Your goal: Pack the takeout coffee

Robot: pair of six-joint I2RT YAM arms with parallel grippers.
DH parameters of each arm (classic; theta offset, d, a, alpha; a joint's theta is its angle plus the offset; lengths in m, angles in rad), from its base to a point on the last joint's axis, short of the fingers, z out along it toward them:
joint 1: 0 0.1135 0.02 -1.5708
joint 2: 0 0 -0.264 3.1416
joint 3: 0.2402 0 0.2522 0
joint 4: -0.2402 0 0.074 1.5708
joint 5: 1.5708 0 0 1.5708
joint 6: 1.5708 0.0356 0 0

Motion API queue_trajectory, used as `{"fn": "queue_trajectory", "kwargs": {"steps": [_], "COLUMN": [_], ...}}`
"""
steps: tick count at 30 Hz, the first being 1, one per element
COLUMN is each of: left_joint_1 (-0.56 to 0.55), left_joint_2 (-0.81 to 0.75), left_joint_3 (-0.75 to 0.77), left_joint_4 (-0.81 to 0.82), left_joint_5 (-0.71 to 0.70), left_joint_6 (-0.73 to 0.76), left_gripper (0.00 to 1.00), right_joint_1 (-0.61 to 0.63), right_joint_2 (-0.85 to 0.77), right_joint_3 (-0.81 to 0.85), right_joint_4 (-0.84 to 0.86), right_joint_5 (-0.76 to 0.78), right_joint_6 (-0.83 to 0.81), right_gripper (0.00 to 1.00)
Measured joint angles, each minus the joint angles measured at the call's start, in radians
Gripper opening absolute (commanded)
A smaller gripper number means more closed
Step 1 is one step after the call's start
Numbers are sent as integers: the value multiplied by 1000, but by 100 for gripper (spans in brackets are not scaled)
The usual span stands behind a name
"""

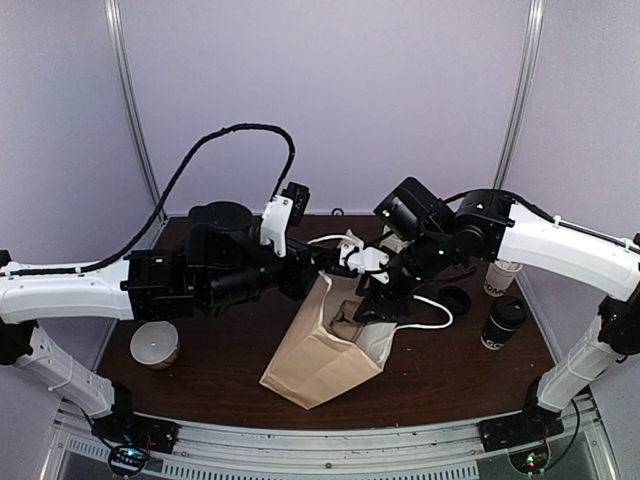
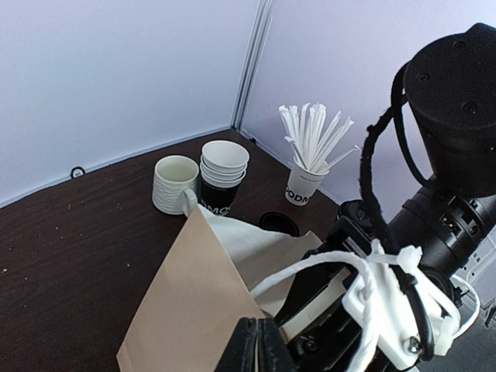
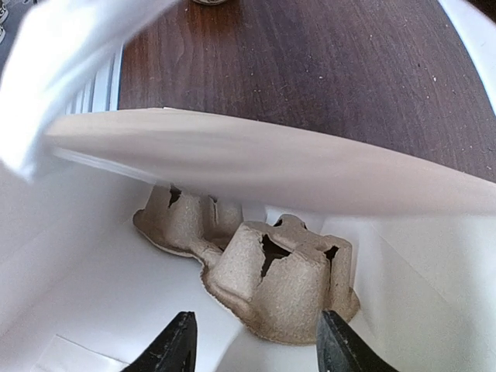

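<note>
The step in hand is readying the paper bag (image 1: 322, 352) for the cup, not yet the cup itself; the bag stands slightly tilted at lower centre of the top view on the dark wood-grain table (image 1: 200, 390), its mouth turned toward the arms. At the bottom edge of the left wrist view the left gripper (image 2: 258, 332) is pinched on the bag's upper rim, fingers pressed together with the paper between them. The right gripper (image 3: 256, 319) is inside the mouth, jaws spread and holding nothing, hanging just above a moulded pulp carrier (image 3: 267, 267) on the bag's floor. The takeout coffee (image 1: 503, 322) stands upright at right of centre in the top view, well apart from the bag and touched by neither arm. The next move, as I judge it, calls for the right gripper to come out of the mouth without dragging the white cord handle (image 2: 310, 266) looped beside it, then take the cup round its body and lower it upright into a carrier socket while the rim is held wide. The bag is thin kraft paper, brown outside and white within, creasing easily; the carrier is rough grey-brown fibre with notched round wells; the cup is smooth paper under a glossy black lid, and probably crushes if squeezed hard.
</note>
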Motion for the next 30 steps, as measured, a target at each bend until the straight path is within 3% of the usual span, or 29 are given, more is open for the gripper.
{"fn": "queue_trajectory", "kwargs": {"steps": [9,30], "left_joint_1": [-4,-23], "left_joint_2": [-34,-48], "left_joint_3": [-25,-16], "left_joint_4": [-6,-8], "left_joint_5": [-21,-44], "left_joint_6": [10,26], "left_gripper": [0,0], "right_joint_1": [0,-11], "right_joint_2": [2,10], "right_joint_3": [-2,-45], "right_joint_4": [11,27], "right_joint_5": [19,48], "right_joint_6": [4,38], "right_gripper": [52,60]}}
